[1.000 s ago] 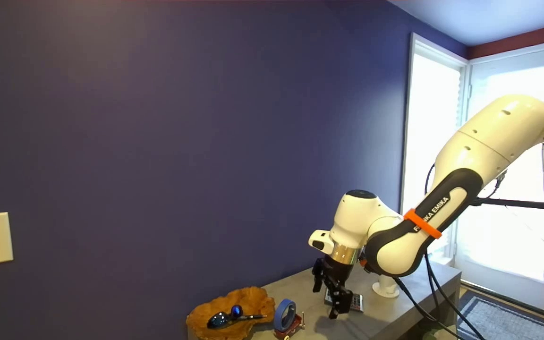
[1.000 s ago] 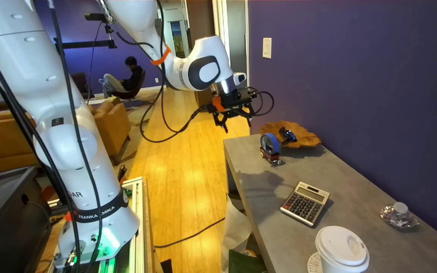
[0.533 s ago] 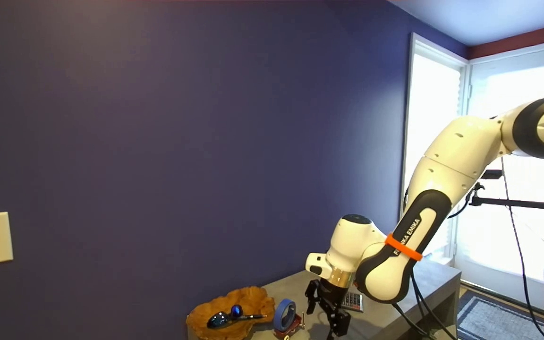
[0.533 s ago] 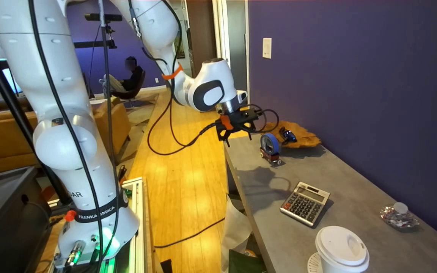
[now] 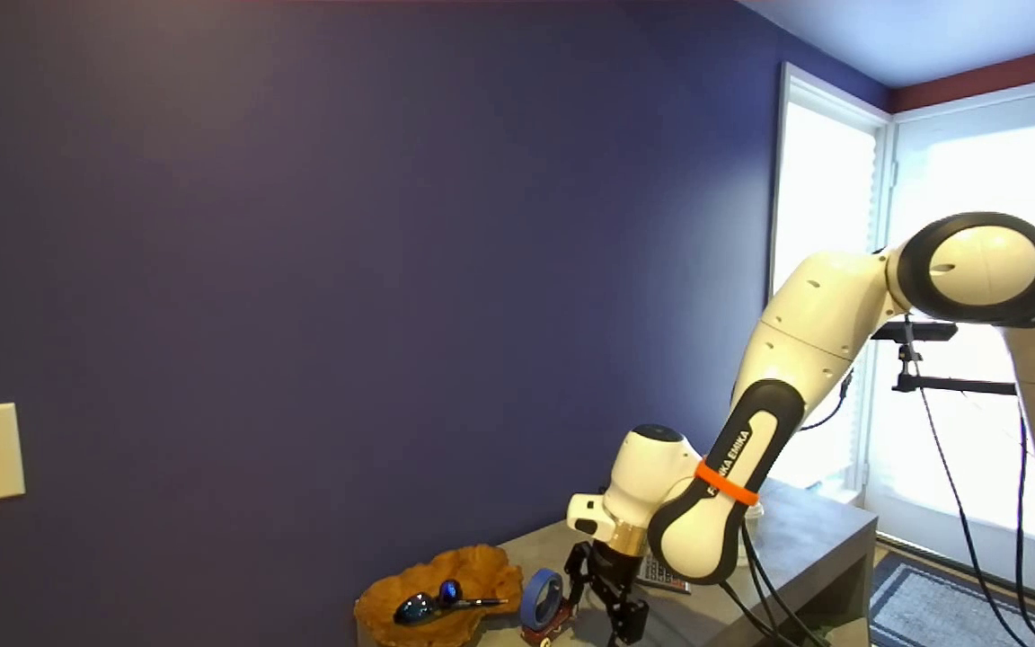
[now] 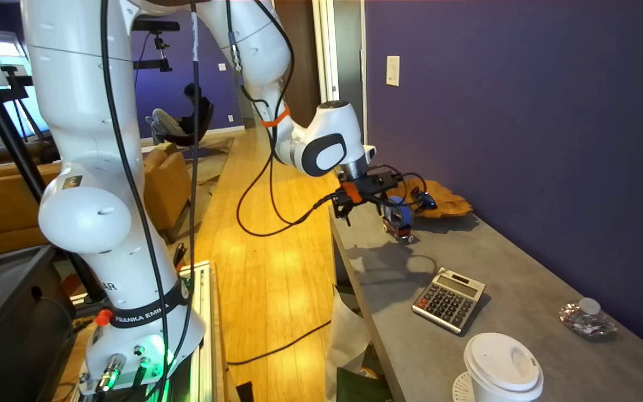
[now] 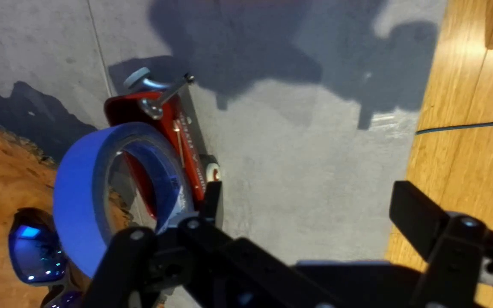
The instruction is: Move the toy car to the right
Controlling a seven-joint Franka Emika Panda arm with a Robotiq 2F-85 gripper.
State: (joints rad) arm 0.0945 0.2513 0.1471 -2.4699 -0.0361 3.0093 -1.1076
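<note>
The toy car is a small red wagon with white wheels; it shows in both exterior views (image 5: 562,620) (image 6: 398,231) and in the wrist view (image 7: 191,156). A blue tape roll (image 7: 77,199) stands in it, also seen in an exterior view (image 6: 397,211). Its metal handle (image 7: 167,97) sticks out at one end. My gripper (image 7: 306,192) is open with nothing between its fingers. In the wrist view one finger overlaps the wagon's side; the other is over the desk's edge. The gripper is above the desk beside the wagon in both exterior views (image 5: 593,620) (image 6: 364,218); contact is not visible.
A wooden bowl (image 6: 449,205) with sunglasses (image 7: 37,248) lies right beside the wagon. A calculator (image 6: 449,300), a white lidded cup (image 6: 503,365) and a clear plastic bottle (image 6: 588,318) stand further along the grey desk (image 6: 522,285). A purple wall (image 6: 522,139) runs behind.
The arm has come down and moved closer to the wagon, leftward in an exterior view and rightward in another. The gripper stays open. The wagon and tape roll have not moved.
</note>
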